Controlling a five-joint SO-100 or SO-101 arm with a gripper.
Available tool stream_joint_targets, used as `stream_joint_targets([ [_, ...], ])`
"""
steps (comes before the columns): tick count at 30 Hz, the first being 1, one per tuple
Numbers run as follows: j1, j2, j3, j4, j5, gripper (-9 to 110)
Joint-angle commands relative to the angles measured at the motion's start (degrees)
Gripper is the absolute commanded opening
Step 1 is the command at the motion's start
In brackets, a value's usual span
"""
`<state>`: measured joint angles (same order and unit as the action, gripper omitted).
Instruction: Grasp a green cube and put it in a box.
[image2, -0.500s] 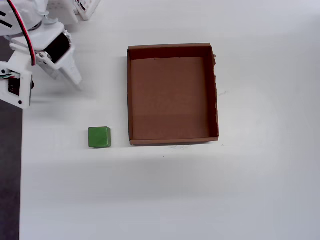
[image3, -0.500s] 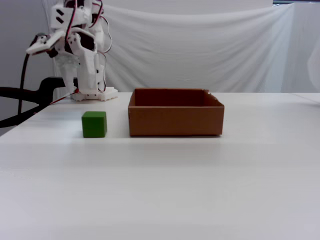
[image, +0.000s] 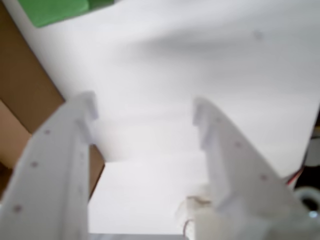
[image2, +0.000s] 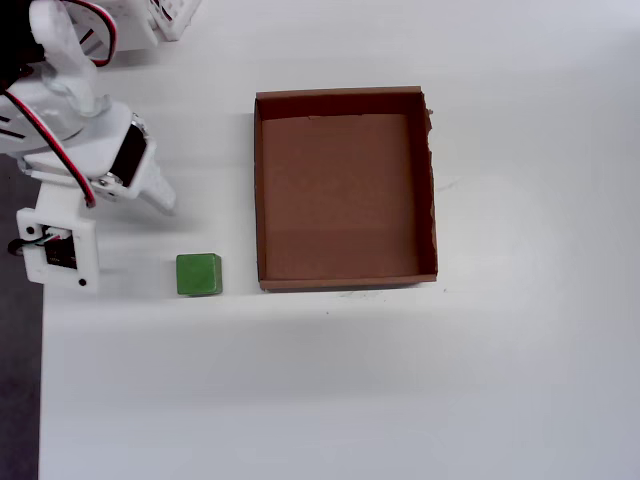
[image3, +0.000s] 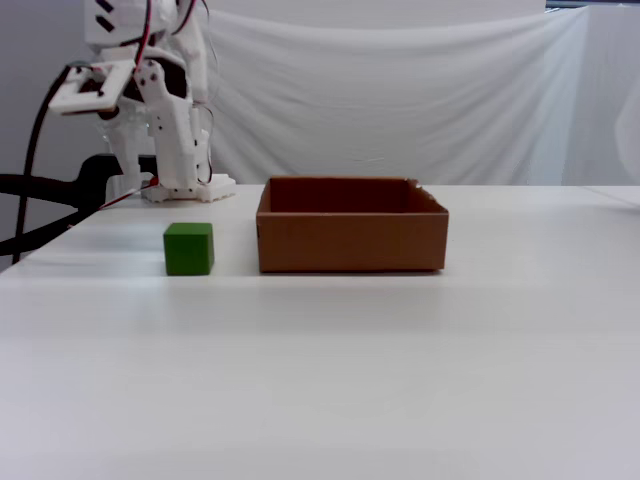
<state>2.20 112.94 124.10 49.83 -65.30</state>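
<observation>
The green cube (image2: 198, 274) sits on the white table just left of the box's near-left corner in the overhead view. The box (image2: 340, 190) is an empty brown cardboard tray. My gripper (image2: 162, 198) hangs above the table, up and to the left of the cube and apart from it. In the wrist view the gripper (image: 145, 112) is open and empty, with the cube (image: 60, 10) at the top left edge and the box's wall (image: 25, 90) at the left. In the fixed view the cube (image3: 188, 248) stands left of the box (image3: 350, 240), and the gripper (image3: 185, 183) is behind them.
The arm's white base (image2: 165, 15) stands at the table's top left in the overhead view. The table's left edge (image2: 25, 380) runs close to the arm. A white cloth (image3: 400, 90) hangs behind the table in the fixed view.
</observation>
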Motion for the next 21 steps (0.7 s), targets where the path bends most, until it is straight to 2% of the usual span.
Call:
stream_joint_targets([
  [1, -1.05, -2.02, -6.33, 0.88, -1.14, 26],
  [16, -4.83, -24.79, -27.42, 2.11, -1.23, 26],
  [21, -6.42, -28.13, -29.88, 2.2, -1.14, 26],
])
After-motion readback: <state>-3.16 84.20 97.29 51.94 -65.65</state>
